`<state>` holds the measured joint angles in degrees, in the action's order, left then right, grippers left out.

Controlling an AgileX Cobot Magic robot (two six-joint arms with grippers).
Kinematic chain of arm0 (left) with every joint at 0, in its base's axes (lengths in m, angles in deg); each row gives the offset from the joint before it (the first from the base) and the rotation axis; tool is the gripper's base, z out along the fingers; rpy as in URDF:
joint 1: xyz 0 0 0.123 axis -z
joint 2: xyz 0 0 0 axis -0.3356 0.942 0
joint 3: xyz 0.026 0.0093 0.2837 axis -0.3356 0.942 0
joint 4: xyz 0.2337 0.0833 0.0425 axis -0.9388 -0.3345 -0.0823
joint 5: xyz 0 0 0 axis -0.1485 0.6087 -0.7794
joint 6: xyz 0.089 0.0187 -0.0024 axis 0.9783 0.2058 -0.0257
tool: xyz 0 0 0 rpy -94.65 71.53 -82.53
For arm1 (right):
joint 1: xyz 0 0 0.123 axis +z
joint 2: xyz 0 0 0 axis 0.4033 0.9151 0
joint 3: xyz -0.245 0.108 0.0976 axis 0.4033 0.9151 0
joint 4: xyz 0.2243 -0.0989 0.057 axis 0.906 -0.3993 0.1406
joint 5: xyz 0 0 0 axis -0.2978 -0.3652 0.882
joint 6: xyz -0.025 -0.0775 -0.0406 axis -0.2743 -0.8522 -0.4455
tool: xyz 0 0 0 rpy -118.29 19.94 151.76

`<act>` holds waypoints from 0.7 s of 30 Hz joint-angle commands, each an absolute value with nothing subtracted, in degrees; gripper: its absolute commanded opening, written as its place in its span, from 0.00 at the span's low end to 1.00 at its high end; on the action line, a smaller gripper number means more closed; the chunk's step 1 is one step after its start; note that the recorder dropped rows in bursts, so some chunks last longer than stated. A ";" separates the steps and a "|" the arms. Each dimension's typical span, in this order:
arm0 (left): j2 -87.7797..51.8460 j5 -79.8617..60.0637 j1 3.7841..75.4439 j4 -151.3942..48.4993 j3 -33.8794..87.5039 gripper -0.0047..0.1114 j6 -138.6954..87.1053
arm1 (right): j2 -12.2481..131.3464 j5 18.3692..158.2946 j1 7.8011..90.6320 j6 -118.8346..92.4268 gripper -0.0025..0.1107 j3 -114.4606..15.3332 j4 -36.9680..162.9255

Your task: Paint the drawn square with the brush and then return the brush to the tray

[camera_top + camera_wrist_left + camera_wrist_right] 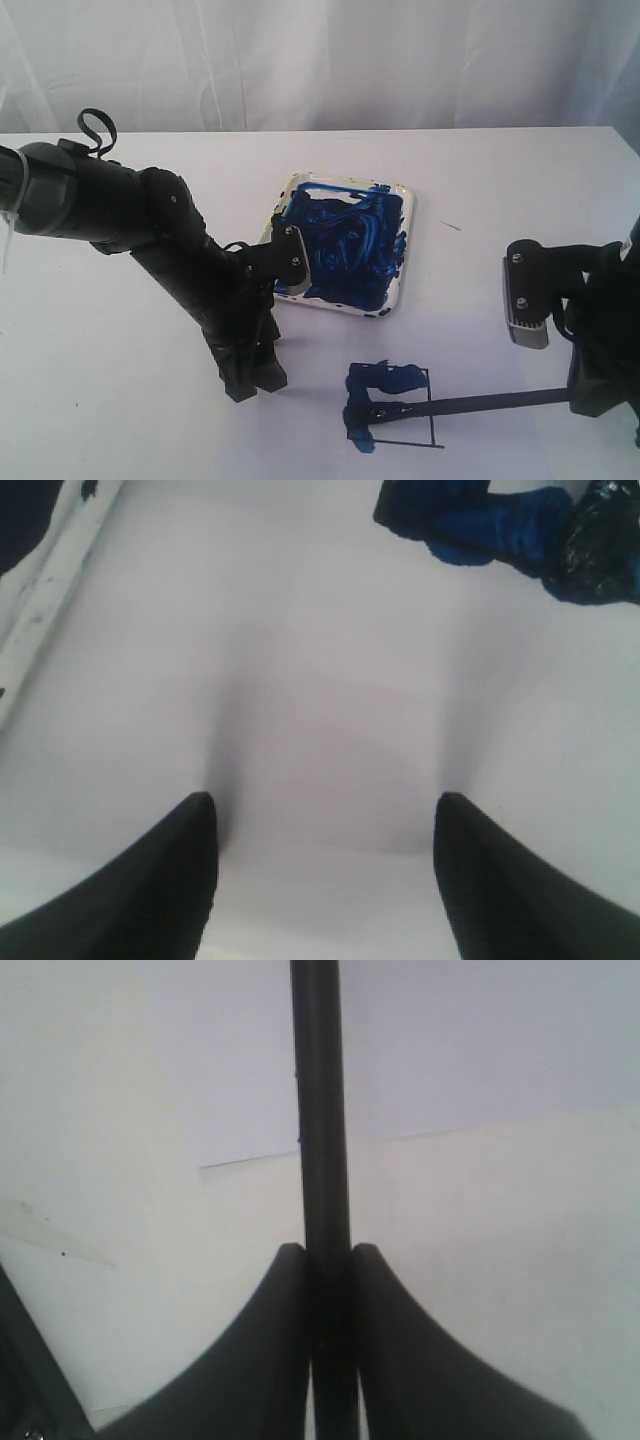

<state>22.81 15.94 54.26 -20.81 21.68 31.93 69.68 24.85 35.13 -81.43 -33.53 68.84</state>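
The drawn square [410, 385] lies at the front of the table, its left part smeared dark blue [480, 525]. The brush [480, 402] stretches leftward from my right gripper [590, 392], its tip resting on the blue smear at the square's lower left. In the right wrist view the black handle [320, 1120] runs straight out between the fingers, and my right gripper [328, 1255] is shut on it. My left gripper [255, 385] presses down on the paper left of the square; its fingers [170, 880] stand wide apart, open and empty [325, 805]. The tray [402, 255], full of blue paint, sits behind.
The white paper's edge [270, 1155] shows as a thin line on the table. The tray's rim [45, 590] lies close to my left gripper. A small dark mark [451, 226] sits right of the tray. A white curtain hangs behind the table.
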 commanded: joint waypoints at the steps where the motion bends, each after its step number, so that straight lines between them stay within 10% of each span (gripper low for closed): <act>1: 24.86 17.50 54.58 -22.39 22.84 0.61 31.32 | 67.38 24.06 35.17 -80.72 0.02 -34.26 66.86; 21: 24.86 17.87 54.58 -22.50 22.84 0.61 31.40 | 66.58 24.30 35.17 -80.29 0.02 -32.38 66.36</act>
<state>22.81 16.06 54.26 -20.90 21.68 31.93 65.90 24.51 35.13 -79.77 -32.78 66.00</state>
